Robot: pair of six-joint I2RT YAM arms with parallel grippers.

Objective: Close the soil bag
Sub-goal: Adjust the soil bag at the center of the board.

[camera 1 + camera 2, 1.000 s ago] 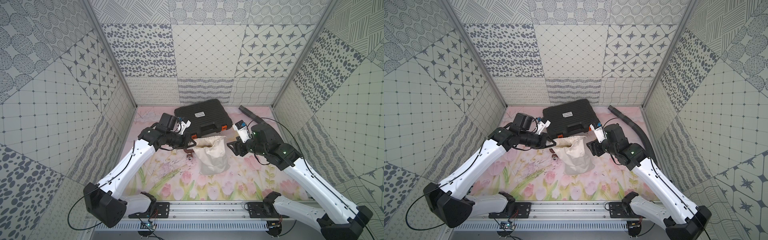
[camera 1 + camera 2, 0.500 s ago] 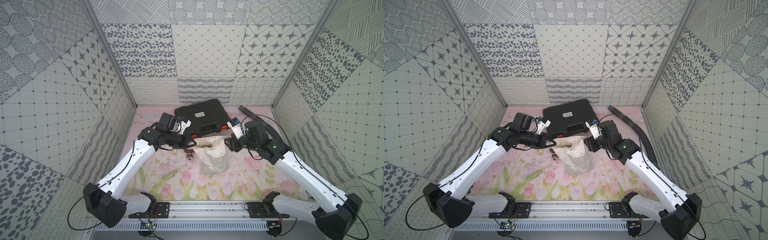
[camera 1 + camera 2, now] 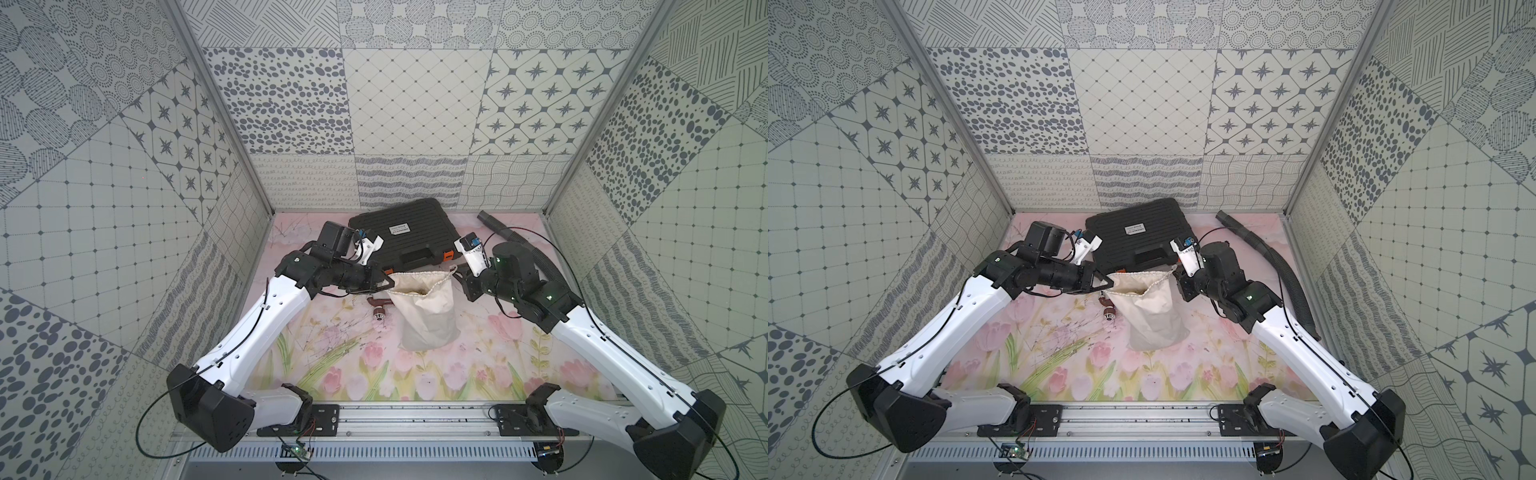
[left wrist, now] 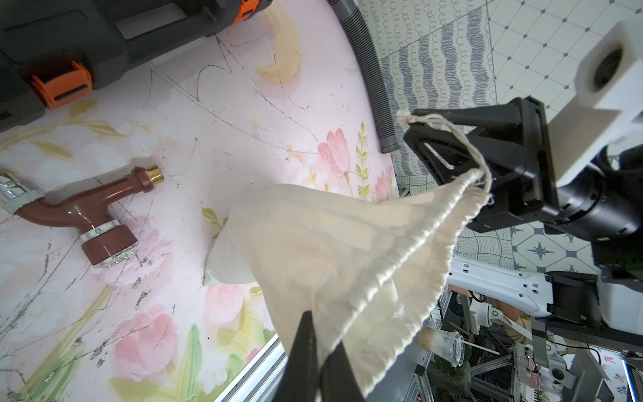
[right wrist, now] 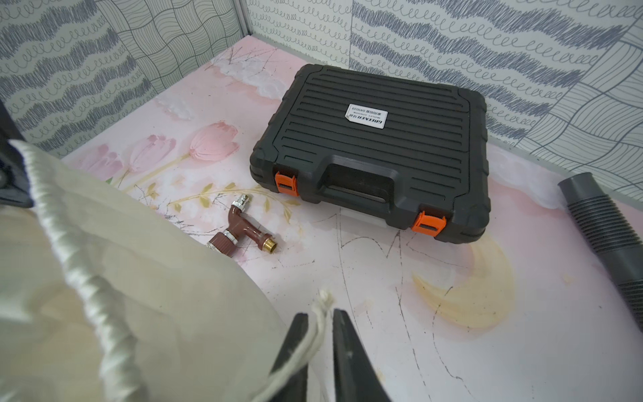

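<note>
Cloth at the rim of the soil bag (image 4: 330, 243) sits clamped between the closed fingers of the left gripper (image 4: 318, 334), while across the mouth the right gripper (image 5: 318, 318) is closing on the thin cord (image 5: 324, 300), its knotted end poking just past the tips. Between the two grippers, the bag stands upright on the floral mat (image 3: 498, 365) with its mouth open, just in front of the black case (image 3: 403, 237), with a brown tap fitting (image 3: 377, 309) beside it on the left gripper's side and a grey ribbed hose (image 5: 605, 226) well off on the right gripper's side.
</note>
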